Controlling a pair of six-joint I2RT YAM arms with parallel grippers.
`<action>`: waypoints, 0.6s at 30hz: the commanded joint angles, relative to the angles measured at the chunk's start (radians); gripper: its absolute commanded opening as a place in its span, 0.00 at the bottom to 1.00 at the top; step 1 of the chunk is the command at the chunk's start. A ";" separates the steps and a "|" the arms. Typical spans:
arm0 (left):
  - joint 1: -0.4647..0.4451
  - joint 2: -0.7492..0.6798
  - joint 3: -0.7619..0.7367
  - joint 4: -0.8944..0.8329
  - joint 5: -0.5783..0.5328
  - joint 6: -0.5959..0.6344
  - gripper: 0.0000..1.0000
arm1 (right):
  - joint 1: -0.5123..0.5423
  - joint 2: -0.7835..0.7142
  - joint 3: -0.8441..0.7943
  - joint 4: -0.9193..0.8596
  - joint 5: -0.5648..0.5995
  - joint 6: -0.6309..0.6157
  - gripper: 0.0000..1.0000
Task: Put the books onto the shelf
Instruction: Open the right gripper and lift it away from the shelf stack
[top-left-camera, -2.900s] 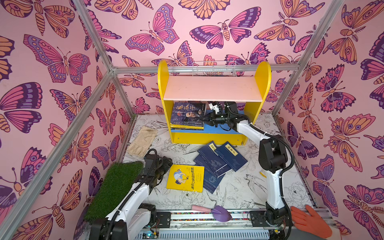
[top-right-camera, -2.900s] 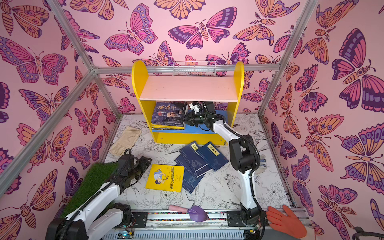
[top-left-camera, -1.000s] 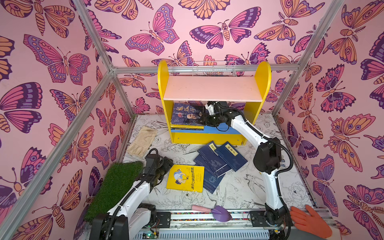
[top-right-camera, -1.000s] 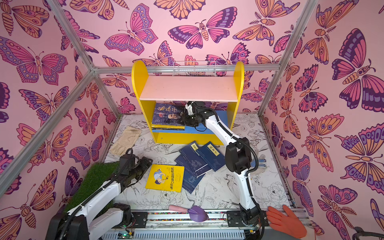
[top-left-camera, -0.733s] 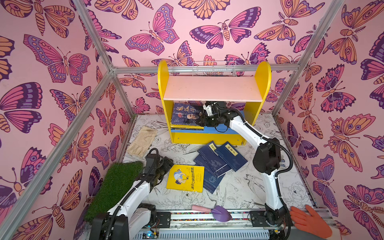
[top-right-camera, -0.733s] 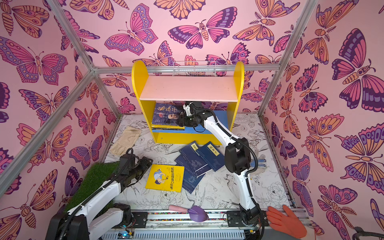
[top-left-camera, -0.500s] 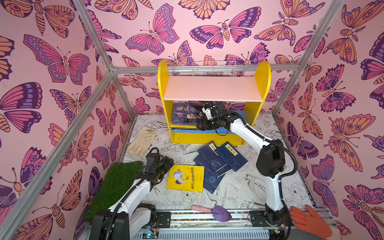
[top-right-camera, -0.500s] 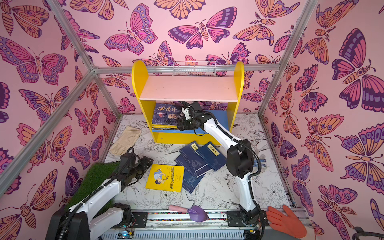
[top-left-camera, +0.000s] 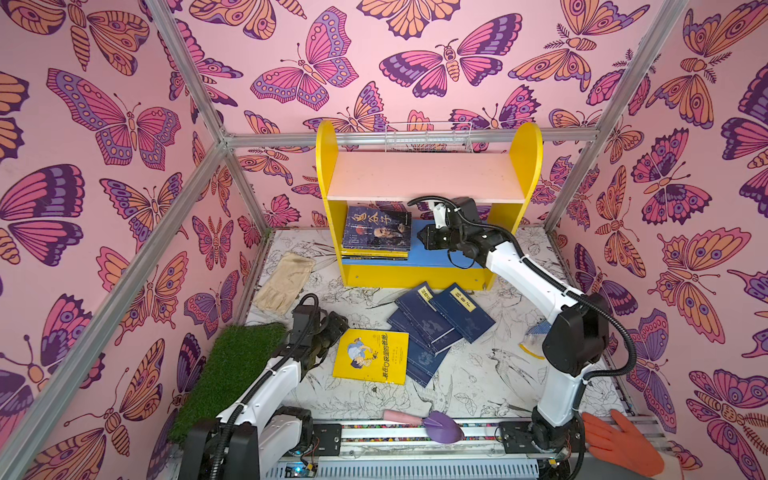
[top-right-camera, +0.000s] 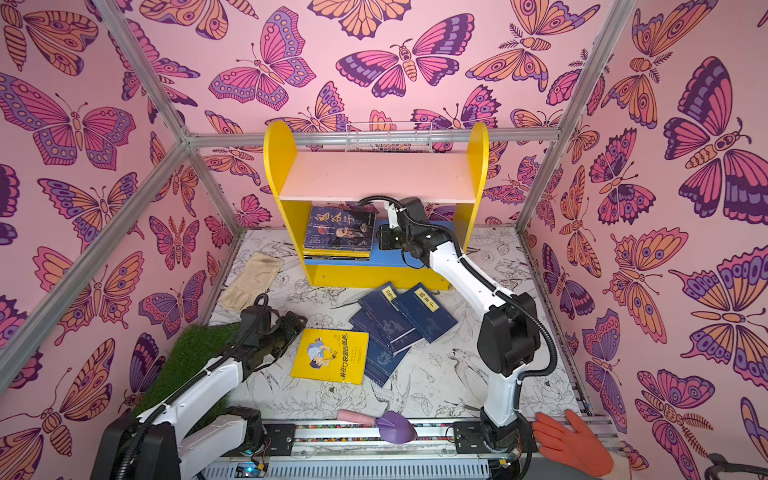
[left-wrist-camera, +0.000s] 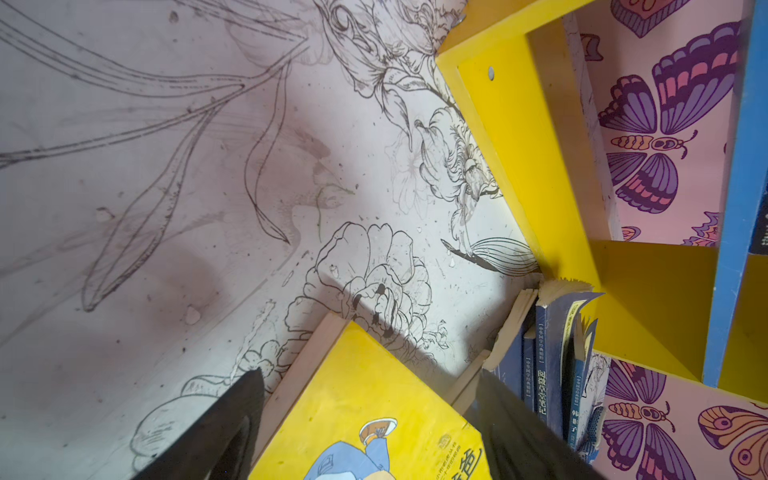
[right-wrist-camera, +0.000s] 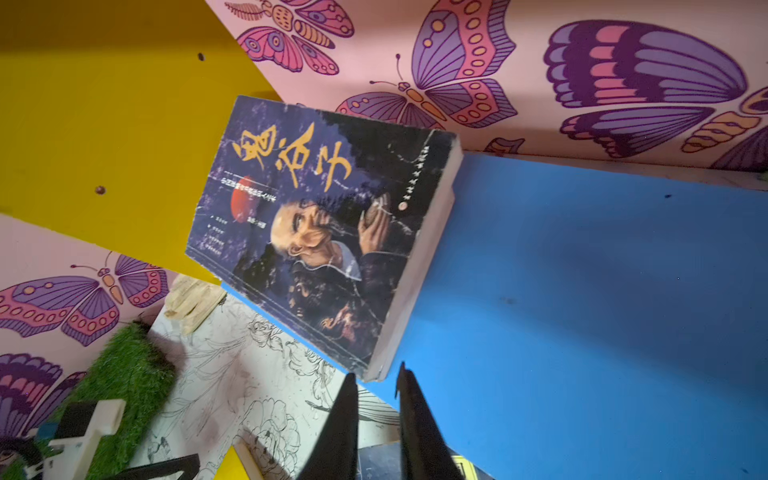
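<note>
The shelf (top-left-camera: 328, 174) has yellow sides, a bare pink upper board (top-left-camera: 424, 174) and a blue lower board (top-left-camera: 432, 255). A stack of books (top-left-camera: 376, 228) with a dark portrait cover on top (right-wrist-camera: 316, 224) lies on the blue board's left half. My right gripper (top-left-camera: 422, 240) (right-wrist-camera: 376, 376) hovers at the stack's right edge, shut to a narrow slit and holding nothing. On the floor lie several navy books (top-left-camera: 440, 320) and a yellow book (top-left-camera: 370, 355). My left gripper (top-left-camera: 332, 332) (left-wrist-camera: 370, 386) is open, its fingers straddling the yellow book's corner (left-wrist-camera: 365, 415).
A white wire basket (top-left-camera: 428, 137) stands behind the shelf. A beige cloth (top-left-camera: 286, 278) and a grass mat (top-left-camera: 232, 365) lie at the left. At the front edge are a purple scoop (top-left-camera: 440, 426) and an orange rubber glove (top-left-camera: 619, 442).
My right gripper's jaws have stayed nearly shut beside the stack on the shelf, and its arm has shifted a little. The left arm has stayed put by the yellow book.
</note>
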 joint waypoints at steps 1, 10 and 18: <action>-0.001 -0.009 -0.011 0.000 -0.002 0.006 0.82 | -0.003 0.040 0.057 0.011 0.061 0.049 0.15; 0.001 -0.035 -0.023 0.021 0.008 0.015 0.83 | -0.003 0.081 -0.026 0.156 0.048 0.144 0.15; 0.001 -0.078 -0.043 0.022 -0.008 0.021 0.83 | -0.003 -0.043 -0.311 0.410 0.122 0.176 0.13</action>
